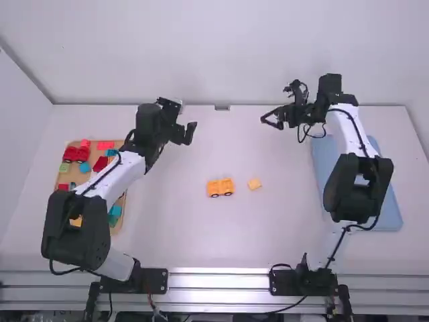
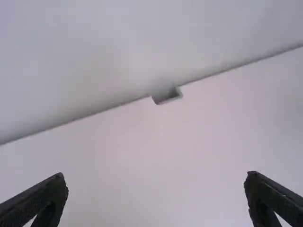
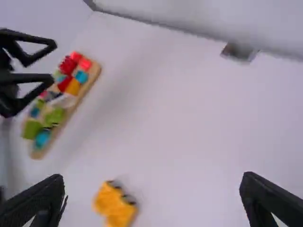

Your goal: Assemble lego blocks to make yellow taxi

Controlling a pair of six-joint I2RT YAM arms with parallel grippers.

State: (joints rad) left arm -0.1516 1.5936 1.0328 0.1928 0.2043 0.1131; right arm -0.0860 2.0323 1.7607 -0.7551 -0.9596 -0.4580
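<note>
- Left claw (image 2: 156,175) and right claw (image 3: 151,177) hung released, empty.
- Small yellow block (image 1: 255,184) lay on bench (image 1: 181,235), right of wheeled yellow block (image 1: 220,188) — baseward, slightly left of right claw, the nearer one.

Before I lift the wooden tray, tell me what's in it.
The tray holds red blocks, blue blocks, green blocks and orange blocks. In the high view the left arm hides part of it, and anything beneath the blocks is covered.
</note>
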